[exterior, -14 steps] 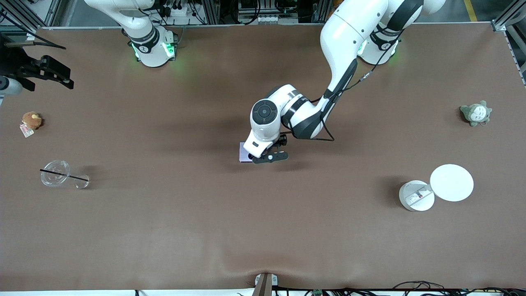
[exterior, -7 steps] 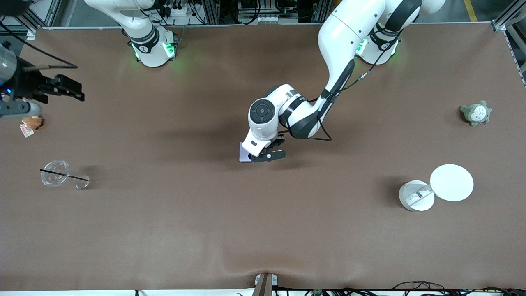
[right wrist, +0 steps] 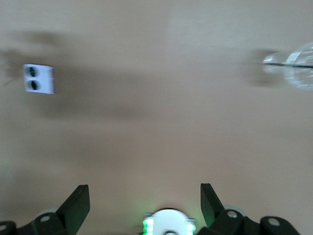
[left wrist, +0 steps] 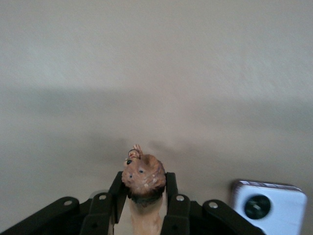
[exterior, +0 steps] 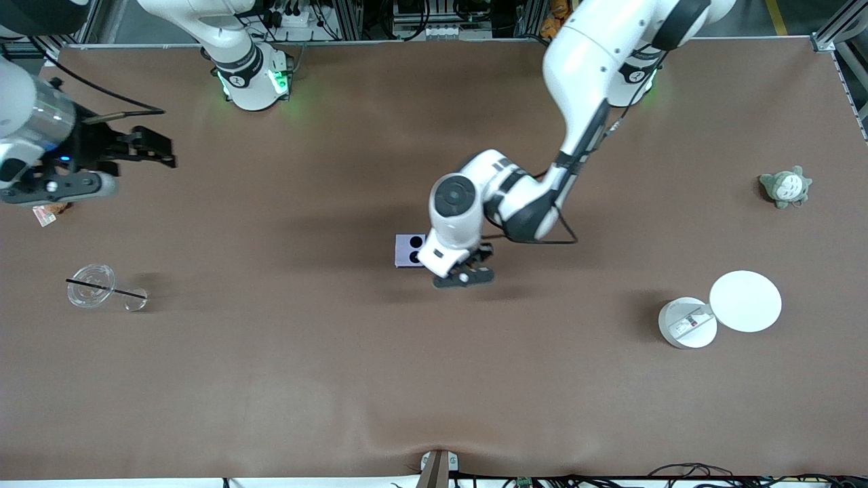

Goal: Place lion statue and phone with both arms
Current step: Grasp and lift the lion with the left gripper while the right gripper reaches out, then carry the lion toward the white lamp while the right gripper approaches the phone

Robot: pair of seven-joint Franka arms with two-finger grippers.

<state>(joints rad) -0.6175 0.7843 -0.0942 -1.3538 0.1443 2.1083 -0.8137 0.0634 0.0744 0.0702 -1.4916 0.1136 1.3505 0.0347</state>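
Left hand [left wrist: 143,208] clamped on lion statue [left wrist: 143,178], over counter [exterior: 271,379] beside phone [exterior: 409,250]. Shallow pinch: slip risk. Right hand [right wrist: 145,203] apart, moving in over the table.

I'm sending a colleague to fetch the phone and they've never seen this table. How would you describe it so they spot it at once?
Look to the middle of the brown table, just beside the left hand, which is shut on the lion statue. The phone lies flat there: a small squarish pale lilac slab, the only thing with two round black circles on its face.
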